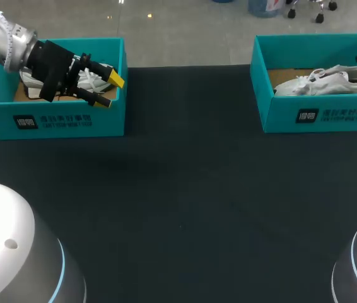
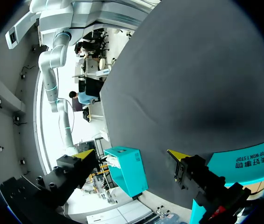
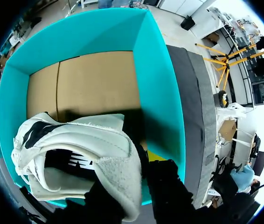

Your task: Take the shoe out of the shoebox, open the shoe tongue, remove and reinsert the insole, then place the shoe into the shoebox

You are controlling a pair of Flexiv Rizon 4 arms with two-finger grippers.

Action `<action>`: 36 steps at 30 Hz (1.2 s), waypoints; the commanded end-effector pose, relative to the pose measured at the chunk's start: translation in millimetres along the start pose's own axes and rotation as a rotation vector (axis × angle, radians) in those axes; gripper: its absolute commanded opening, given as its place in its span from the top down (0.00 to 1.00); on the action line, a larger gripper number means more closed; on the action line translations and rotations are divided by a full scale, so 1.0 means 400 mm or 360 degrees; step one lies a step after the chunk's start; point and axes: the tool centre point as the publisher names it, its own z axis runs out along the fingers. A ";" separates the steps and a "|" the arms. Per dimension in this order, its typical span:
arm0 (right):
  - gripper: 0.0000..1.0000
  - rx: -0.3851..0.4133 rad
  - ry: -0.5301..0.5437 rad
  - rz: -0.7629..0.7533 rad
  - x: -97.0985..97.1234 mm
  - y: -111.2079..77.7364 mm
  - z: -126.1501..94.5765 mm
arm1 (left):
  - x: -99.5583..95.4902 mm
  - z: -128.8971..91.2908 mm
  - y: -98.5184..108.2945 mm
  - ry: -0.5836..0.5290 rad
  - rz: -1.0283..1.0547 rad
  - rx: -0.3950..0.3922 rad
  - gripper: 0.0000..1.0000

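The dark table (image 1: 185, 208) carries two teal boxes, well apart. The left shoebox (image 1: 71, 120) stands toward its far left corner, the right shoebox (image 1: 330, 117) toward its far right.

In the right shoebox a white shoe, the right shoe (image 1: 330, 82), is held up at the heel by my right pincer, toe toward the table's middle and heel toward my right arm. A second white shoe, the left shoe (image 1: 93, 79), lies in the left shoebox, partly hidden by my left arm.

My left pincer (image 1: 111, 90) hangs over the left shoebox just above the left shoe. It gapes wide and holds nothing. Seen from its wrist, only table and the distant right shoebox (image 2: 127, 170) lie between its yellow tips.

My right pincer (image 3: 139, 179) is down inside the right shoebox (image 3: 157, 84) at the heel of the right shoe (image 3: 90, 135). The padded collar is right up against it. It has closed on the shoe.
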 end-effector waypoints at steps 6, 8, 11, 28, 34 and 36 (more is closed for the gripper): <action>1.00 0.0032 -0.0032 0.0014 0.004 -0.003 0.088 | -0.002 -0.001 -0.002 0.0006 0.0000 0.0000 0.00; 1.00 0.0035 -0.0039 0.0013 0.005 -0.005 0.098 | -0.002 -0.001 -0.002 0.0006 0.0000 0.0000 0.00; 1.00 0.0051 -0.0048 0.0016 0.004 -0.008 0.114 | -0.002 -0.001 -0.002 0.0006 0.0000 0.0000 0.00; 0.25 -0.0034 0.0033 0.0081 0.008 -0.027 0.041 | -0.002 -0.001 -0.002 0.0006 0.0000 0.0000 0.00; 0.07 -0.0100 0.0137 0.0077 0.028 -0.050 -0.058 | -0.002 -0.001 -0.002 0.0006 0.0000 0.0000 0.00; 0.04 -0.0114 0.0170 0.0063 0.037 -0.060 -0.087 | -0.002 -0.001 -0.002 0.0006 0.0000 0.0000 0.00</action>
